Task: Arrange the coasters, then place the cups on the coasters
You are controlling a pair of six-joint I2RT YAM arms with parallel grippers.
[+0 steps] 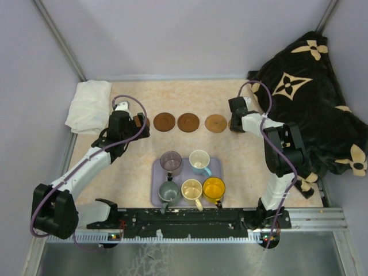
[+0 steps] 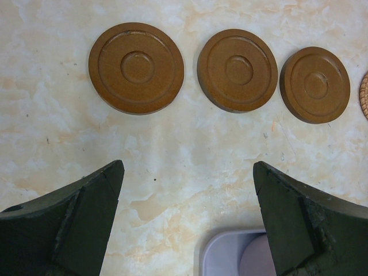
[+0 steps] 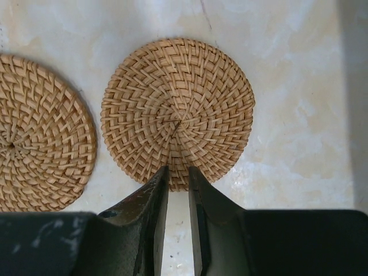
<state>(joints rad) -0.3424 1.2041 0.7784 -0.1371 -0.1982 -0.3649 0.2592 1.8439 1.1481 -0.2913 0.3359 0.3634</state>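
- Three smooth brown discs lie in a row across the top, narrow gaps between them: left coaster (image 2: pixel 136 68), middle coaster (image 2: pixel 237 69), right coaster (image 2: pixel 315 84).
- Each has a raised rim and a round dip at its centre.
- The right coaster sits a little lower in the frame than the other two.
- A sliver of a woven coaster (image 2: pixel 364 95) shows at the right edge, just beside the right coaster.
- The gripper (image 2: pixel 188 172) stands spread wide with nothing between its dark fingers (image 2: pixel 86 224), over the marbled table (image 2: pixel 46 126).
- A lavender tray (image 2: pixel 224 253) corner shows at the bottom edge, close to the right-hand finger.
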